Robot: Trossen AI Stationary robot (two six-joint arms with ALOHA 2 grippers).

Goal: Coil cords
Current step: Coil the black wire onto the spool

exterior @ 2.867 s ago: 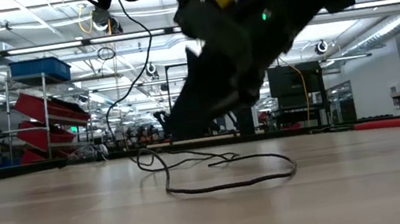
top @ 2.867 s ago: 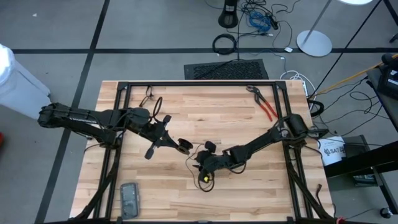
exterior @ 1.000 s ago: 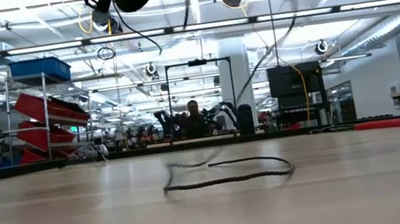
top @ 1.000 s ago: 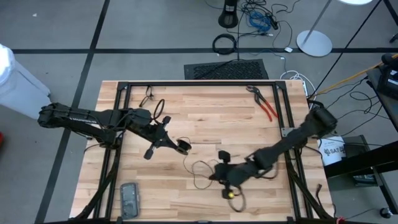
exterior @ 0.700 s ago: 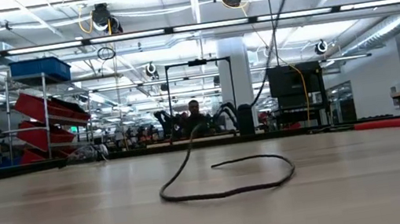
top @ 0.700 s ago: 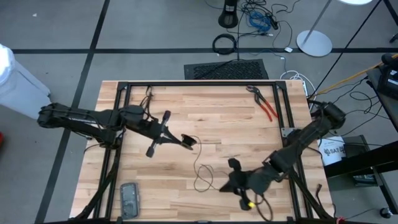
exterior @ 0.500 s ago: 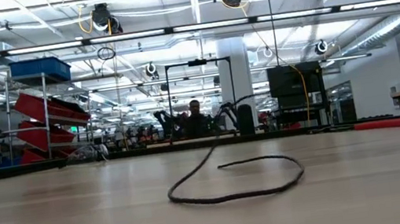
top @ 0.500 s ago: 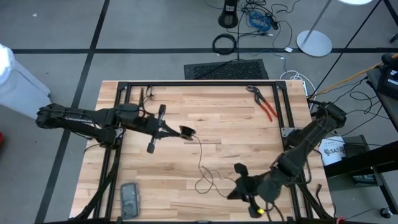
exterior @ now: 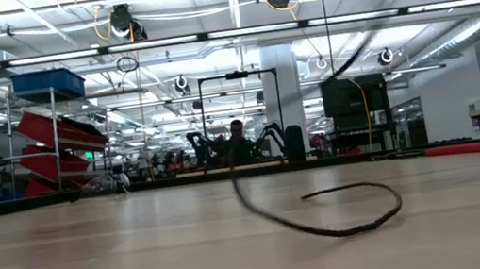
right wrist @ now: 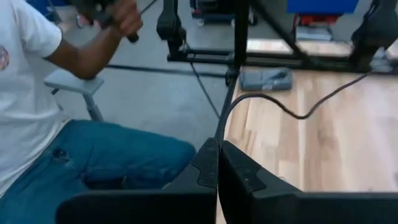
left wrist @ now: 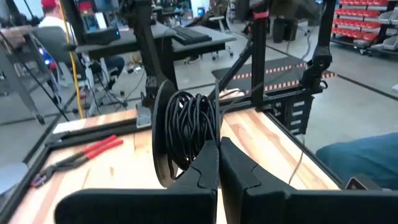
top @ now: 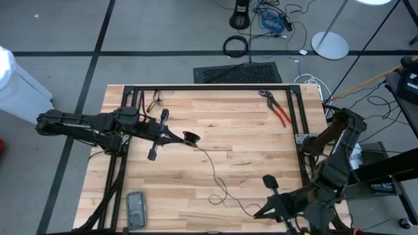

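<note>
The cord is thin and black. Several wound turns of it form a coil (left wrist: 189, 127) beside a dark round disc, held at my left gripper (top: 190, 138) over the table's left middle. From there the cord (top: 215, 171) drops to the wood, lies in a loose curve (exterior: 352, 215) and runs to my right gripper (top: 264, 211), high over the near right corner. My left gripper is shut on the spool's rim, my right on the cord (right wrist: 292, 112). My left gripper pinches the spool's rim between its two shut fingers, coming nearly level from the table's left. The coil stands upright, lifted clear of the wood. My right gripper pinches a single strand (right wrist: 222, 127) between its shut fingers, slanting down. The strand arcs slack from the fingertips to the table.
Red-handled pliers (top: 278, 108) lie at the far right. A grey flat device (top: 135, 209) lies near the front left corner. Black frame rails (top: 209, 87) border the table. A seated person in jeans (right wrist: 74, 155) is beyond the near edge.
My right gripper has closed and swung up and toward the near right corner, drawing the cord after it. The loop on the table has slid right and opened into a longer curve. My left gripper has risen a little with the coil.
</note>
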